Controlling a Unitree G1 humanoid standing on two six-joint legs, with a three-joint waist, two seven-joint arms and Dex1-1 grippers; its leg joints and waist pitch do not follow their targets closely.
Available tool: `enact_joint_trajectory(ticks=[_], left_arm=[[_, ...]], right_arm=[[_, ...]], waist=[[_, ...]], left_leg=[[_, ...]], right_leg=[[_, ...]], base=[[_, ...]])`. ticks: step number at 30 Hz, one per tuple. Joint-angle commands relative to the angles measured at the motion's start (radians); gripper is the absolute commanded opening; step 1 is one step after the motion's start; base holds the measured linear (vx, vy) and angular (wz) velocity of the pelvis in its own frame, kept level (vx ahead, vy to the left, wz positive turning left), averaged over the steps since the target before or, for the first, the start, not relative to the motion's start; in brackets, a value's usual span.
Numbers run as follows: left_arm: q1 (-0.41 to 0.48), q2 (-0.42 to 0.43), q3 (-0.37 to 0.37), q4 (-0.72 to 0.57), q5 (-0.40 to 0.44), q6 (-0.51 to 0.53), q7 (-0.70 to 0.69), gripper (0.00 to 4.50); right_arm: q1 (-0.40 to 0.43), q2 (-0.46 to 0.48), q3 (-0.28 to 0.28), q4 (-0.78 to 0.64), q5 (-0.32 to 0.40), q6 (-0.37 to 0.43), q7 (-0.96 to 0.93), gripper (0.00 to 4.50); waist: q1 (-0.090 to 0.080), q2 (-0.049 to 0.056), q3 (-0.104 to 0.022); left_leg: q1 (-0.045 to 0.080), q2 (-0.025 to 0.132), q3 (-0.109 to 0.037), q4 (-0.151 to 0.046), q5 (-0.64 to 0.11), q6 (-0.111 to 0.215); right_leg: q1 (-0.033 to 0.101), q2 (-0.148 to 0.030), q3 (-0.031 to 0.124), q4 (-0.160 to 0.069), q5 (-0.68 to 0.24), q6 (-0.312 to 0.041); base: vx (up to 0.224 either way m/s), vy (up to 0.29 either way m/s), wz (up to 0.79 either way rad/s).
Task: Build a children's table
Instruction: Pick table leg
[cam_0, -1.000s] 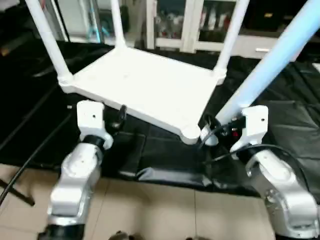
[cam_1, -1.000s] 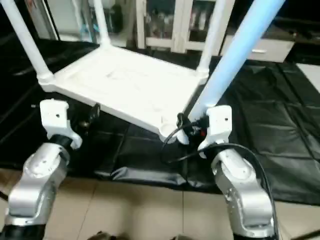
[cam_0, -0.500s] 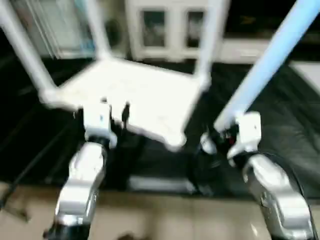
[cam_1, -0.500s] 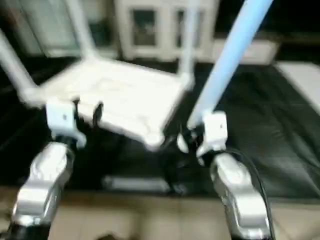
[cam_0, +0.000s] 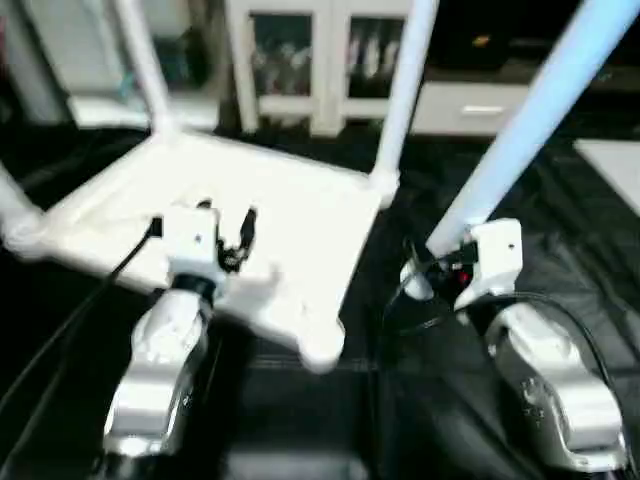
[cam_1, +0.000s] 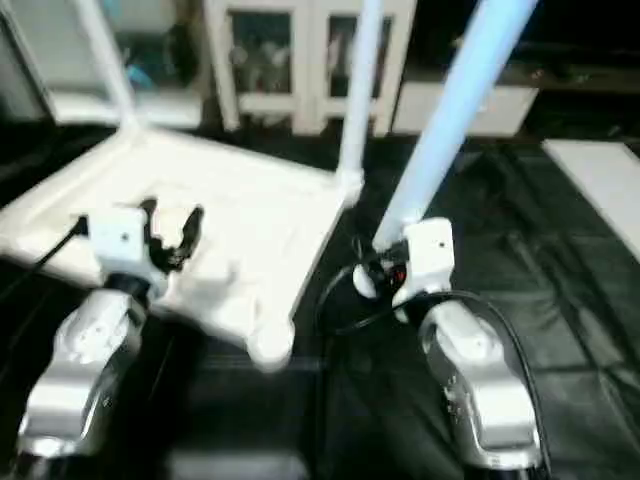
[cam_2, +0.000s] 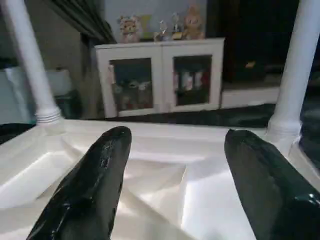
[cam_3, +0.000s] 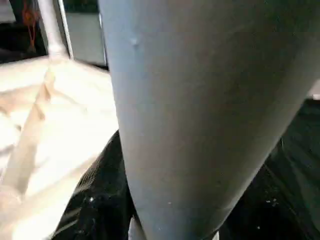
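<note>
- Left eye view: our upturned children's table top (cam_0: 290, 225) lies on the black work table (cam_0: 560, 250), nearer now as our gaze swings.
- Our right gripper (cam_0: 432, 262) grips the fourth leg (cam_0: 520, 130), unseated.
- Our left gripper (cam_0: 228, 232) hovers wide, empty.

- 1 white table top (cam_0: 260, 210), underside up
- 4 legs in all: 3 standing in corner sockets (cam_0: 398, 90) (cam_0: 140, 60) (cam_0: 12, 215), 1 loose leg (cam_0: 520, 130)
- 1 empty corner socket (cam_0: 322, 350), nearest corner
- 2 claws: left claw (cam_0: 228, 232), right claw (cam_0: 425, 272)
- 1 black-covered tabletop (cam_0: 560, 230)
- 1 white glass-door cabinet (cam_2: 160, 75), several small figures on top; exact number unclear
</note>
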Motion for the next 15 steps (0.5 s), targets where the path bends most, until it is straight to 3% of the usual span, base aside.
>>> enact_joint_trajectory(ticks=[1,2,3,4,5,6,7,8,9,10,12,13,14,15], left_arm=[[0.028,0.017,0.0,-0.028,-0.061,0.026,-0.071,3.41],[0.041,0.025,-0.007,-0.04,-0.088,0.027,-0.107,3.41],[0.052,0.034,-0.01,-0.049,-0.106,0.019,-0.134,3.41],[0.068,0.045,-0.005,-0.06,-0.14,0.007,-0.179,3.58],[0.082,0.057,-0.001,-0.073,-0.179,0.007,-0.224,3.68],[0.087,0.073,-0.001,-0.077,-0.195,0.014,-0.253,3.75],[0.088,0.083,-0.001,-0.078,-0.2,0.02,-0.267,3.78],[0.08,0.106,0.007,-0.068,-0.219,0.027,-0.307,3.88],[0.055,0.154,0.021,-0.05,-0.243,0.045,-0.375,4.01],[0.031,0.175,0.033,-0.028,-0.269,0.054,-0.423,4.13],[0.003,0.216,0.035,0.006,-0.289,0.07,-0.493,4.21],[-0.015,0.259,0.02,0.027,-0.299,0.099,-0.554,4.24],[-0.015,0.259,0.02,0.027,-0.299,0.099,-0.554,4.24],[-0.034,0.307,-0.001,0.049,-0.307,0.127,-0.624,4.43]], right_arm=[[0.015,0.002,0.018,-0.032,0.024,0.029,0.018,1.86],[0.019,0.0,0.016,-0.037,0.031,0.038,0.026,1.86],[0.021,-0.002,0.015,-0.038,0.034,0.04,0.031,1.86],[0.023,-0.01,0.009,-0.038,0.044,0.04,0.044,1.86],[0.024,-0.019,0.001,-0.04,0.058,0.044,0.059,1.86],[0.022,-0.025,-0.006,-0.04,0.069,0.048,0.071,1.86],[0.02,-0.029,-0.011,-0.04,0.076,0.051,0.078,1.86],[0.009,-0.026,-0.026,-0.036,0.105,0.065,0.09,1.86],[-0.015,-0.04,-0.048,-0.034,0.146,0.086,0.121,1.86],[-0.035,-0.055,-0.047,-0.02,0.151,0.086,0.146,1.86],[-0.055,-0.078,-0.045,-0.005,0.152,0.086,0.177,1.86],[-0.069,-0.099,-0.048,0.004,0.172,0.093,0.215,1.86],[-0.069,-0.099,-0.048,0.004,0.172,0.093,0.215,1.86],[-0.084,-0.121,-0.053,0.011,0.209,0.108,0.268,1.86]], waist=[[-0.043,0.003,-0.024],[-0.061,0.031,-0.049],[-0.061,0.011,-0.072],[-0.072,0.007,-0.079],[-0.062,-0.018,-0.075],[-0.063,-0.033,-0.08],[-0.056,-0.043,-0.086],[-0.057,-0.044,-0.085],[-0.058,-0.038,-0.065],[-0.063,-0.044,-0.062],[-0.067,-0.033,-0.053],[-0.066,-0.016,-0.048],[-0.067,-0.016,-0.041],[-0.066,-0.023,-0.034]], left_leg=[[0.013,0.13,-0.096,-0.173,0.102,-0.011],[0.057,0.153,-0.127,-0.164,0.114,0.038],[0.106,0.165,-0.132,-0.107,0.418,0.162],[0.101,0.148,-0.126,-0.081,0.681,0.193],[0.047,0.032,-0.059,-0.029,1.091,0.1],[0.029,0.01,-0.043,-0.032,1.026,0.072],[0.004,0.015,-0.029,-0.046,0.846,0.046],[-0.007,0.022,-0.026,-0.055,0.751,0.042],[-0.019,0.048,-0.026,-0.091,0.432,0.027],[-0.015,0.058,-0.024,-0.099,0.338,0.019],[0.0,0.075,-0.018,-0.112,0.164,0.007],[0.007,0.078,-0.013,-0.117,0.103,0.014],[0.007,0.084,-0.011,-0.123,0.05,0.02],[0.005,0.091,-0.002,-0.131,-0.045,0.03]], right_leg=[[-0.048,-0.051,-0.05,0.025,-0.144,-0.067],[-0.07,-0.084,-0.066,0.056,-0.12,-0.062],[-0.103,-0.128,-0.071,0.049,0.03,-0.017],[-0.104,-0.145,-0.068,0.035,0.142,-0.01],[-0.056,-0.156,-0.05,-0.012,0.457,-0.039],[-0.027,-0.152,-0.043,-0.009,0.522,-0.056],[0.013,-0.158,-0.031,-0.01,0.597,-0.078],[0.023,-0.164,-0.029,-0.011,0.609,-0.092],[0.032,-0.179,-0.034,-0.035,0.457,-0.125],[0.03,-0.179,-0.037,-0.042,0.363,-0.138],[0.018,-0.179,-0.045,-0.049,0.177,-0.191],[0.006,-0.178,-0.049,-0.054,0.128,-0.212],[0.002,-0.178,-0.049,-0.052,0.089,-0.22],[0.007,-0.185,-0.047,-0.061,0.001,-0.234]], base=[[0.165,0.124,-0.62],[0.183,0.108,-0.17],[0.183,0.108,-0.17],[0.177,0.038,0.04],[0.116,0.036,-0.1],[0.116,0.036,-0.1],[0.071,0.024,-0.03],[0.0,0.0,0.0],[0.0,0.0,0.0],[0.0,0.0,0.0],[0.0,0.0,0.0],[0.0,0.0,0.0],[0.0,0.0,0.0],[0.0,0.0,0.0]])
